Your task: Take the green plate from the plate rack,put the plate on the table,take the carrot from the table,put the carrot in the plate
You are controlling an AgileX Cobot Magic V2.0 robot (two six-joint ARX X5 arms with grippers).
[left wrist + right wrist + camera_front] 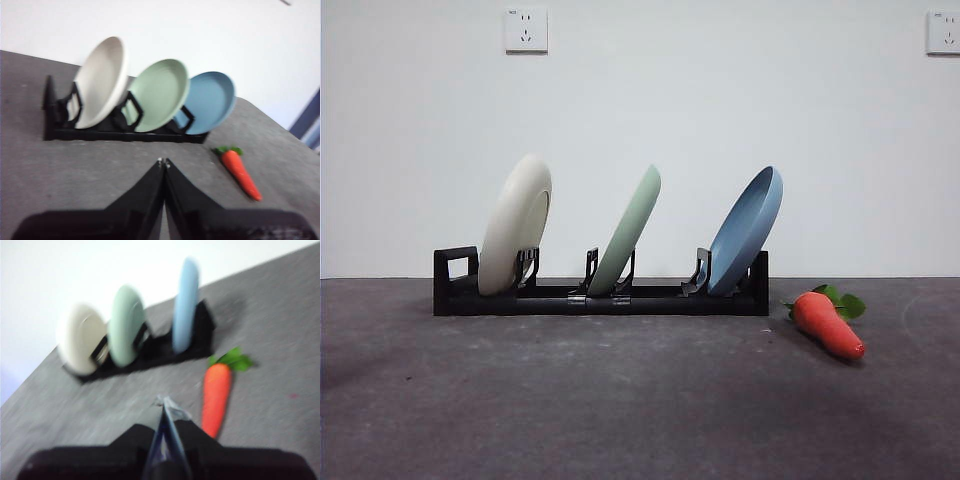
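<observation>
The green plate (628, 230) stands tilted in the middle slot of the black plate rack (600, 298), between a cream-white plate (515, 223) and a blue plate (746, 230). The carrot (827, 323) lies on the table (620, 400) to the right of the rack, leaves toward the rack. My left gripper (163, 162) is shut and empty, above the table short of the rack (125, 134) and the green plate (157, 94). My right gripper (165, 402) is shut and empty, high above the table short of the carrot (216, 397). Neither gripper shows in the front view.
A white wall with two sockets (526, 30) stands behind the table. The rack's square loop handle (456, 265) is at its left end. A dark doorway edge (306, 120) shows beyond the table in the left wrist view.
</observation>
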